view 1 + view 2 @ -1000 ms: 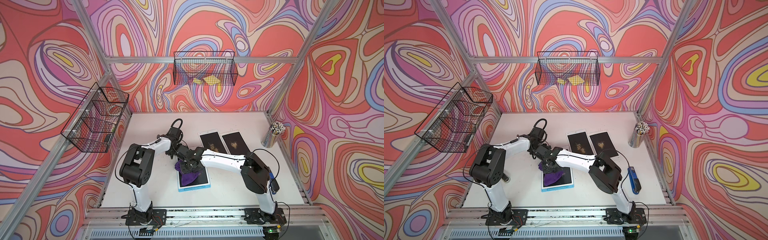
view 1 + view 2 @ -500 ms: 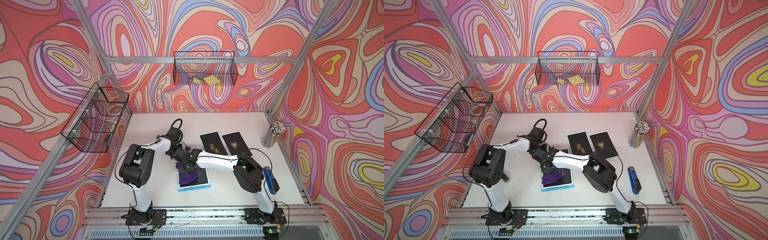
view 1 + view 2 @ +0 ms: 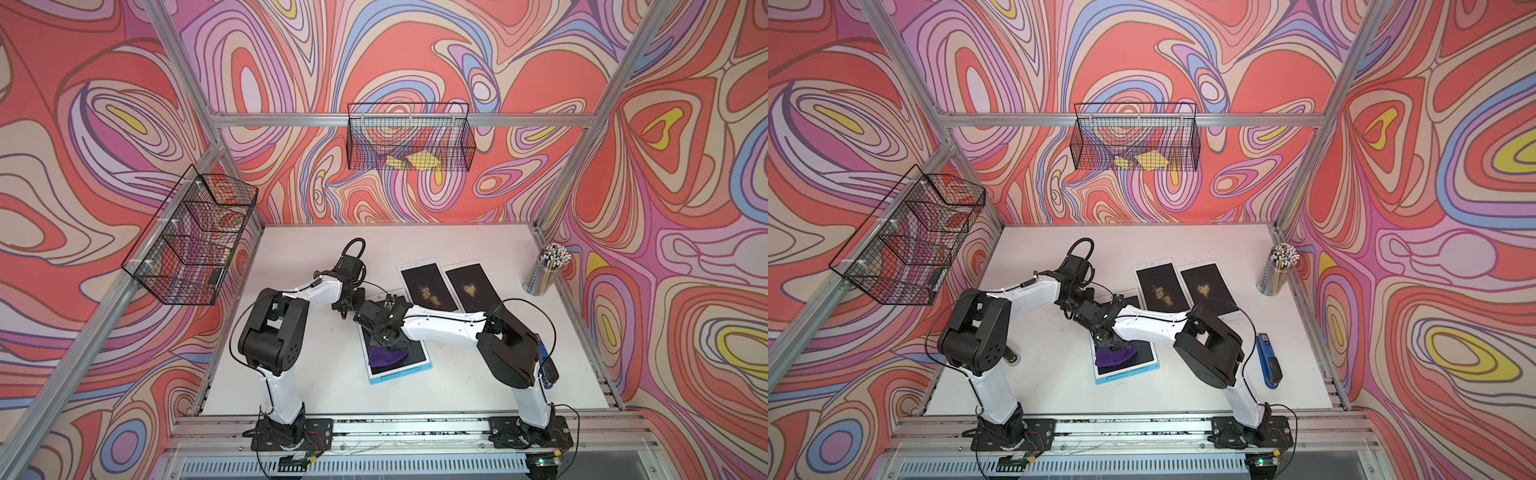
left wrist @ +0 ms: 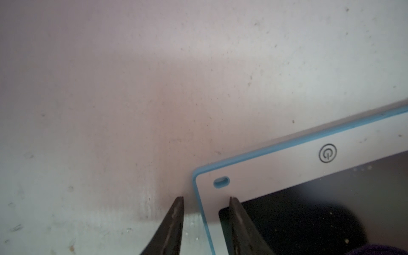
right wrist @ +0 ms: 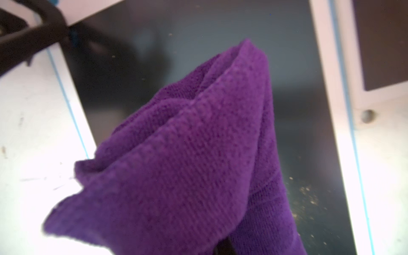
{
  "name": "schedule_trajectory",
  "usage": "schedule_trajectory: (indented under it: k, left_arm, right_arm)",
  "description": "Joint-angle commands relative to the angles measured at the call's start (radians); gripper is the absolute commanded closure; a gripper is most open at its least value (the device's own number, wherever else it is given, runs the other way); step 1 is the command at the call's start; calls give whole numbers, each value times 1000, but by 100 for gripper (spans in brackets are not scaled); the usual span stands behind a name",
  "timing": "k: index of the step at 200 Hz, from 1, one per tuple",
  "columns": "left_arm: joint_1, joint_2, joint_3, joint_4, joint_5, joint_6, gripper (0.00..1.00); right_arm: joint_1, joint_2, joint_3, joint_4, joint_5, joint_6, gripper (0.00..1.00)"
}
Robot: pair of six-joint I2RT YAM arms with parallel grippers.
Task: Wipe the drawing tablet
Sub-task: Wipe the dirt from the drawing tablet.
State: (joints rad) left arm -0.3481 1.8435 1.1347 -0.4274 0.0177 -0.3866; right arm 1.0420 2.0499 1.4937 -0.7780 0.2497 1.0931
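1. The table (image 3: 478, 390) carries your tablet (image 3: 417, 358) near its middle. Two other tablets (image 3: 428, 286) lie behind it, and the right wrist view shows one just beside its rim. A hard stroke that way could shove them together.
2. The tablet lies flat, screen up and a little askew, and is steadied at one corner only. I judge that a stroke pulling away from that corner could swing it round.
3. The cloth (image 3: 388, 356) sits bunched in folds on the screen, with one flap hanging past the long rim over the table. A bunch like that probably touches only a small patch, so strips may go unwiped, and the flap may drag grit back on.
4. Your right hand (image 3: 386, 343) is pinched tight on the cloth and mostly buried in it. If it has only the outer fold, the cloth could pull free mid-stroke.
5. Your left hand (image 4: 205, 199) stands narrowly apart, gripping nothing. One finger is on the table just outside the blue rim and the other is on the white border. The two hands are near each other, so a stroke toward that corner risks a knock.
6. Pale crumbs (image 5: 306, 194) lie on the screen beside the cloth, and sweeping may only push them to the border
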Motion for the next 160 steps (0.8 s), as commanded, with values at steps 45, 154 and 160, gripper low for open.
schedule_trajectory:
  k: [45, 154, 160]
  left_arm:
    - [2, -12, -21, -34, -13, 1, 64]
    - [0, -15, -25, -24, -7, -1, 64]
    - [0, -17, -27, -24, -5, 0, 64]
  right_arm:
    - [-49, -62, -145, -137, 47, 49, 100]
    - [-195, -309, -459, -141, 57, 82, 100]
    - [-199, -322, -467, -147, 62, 83, 100]
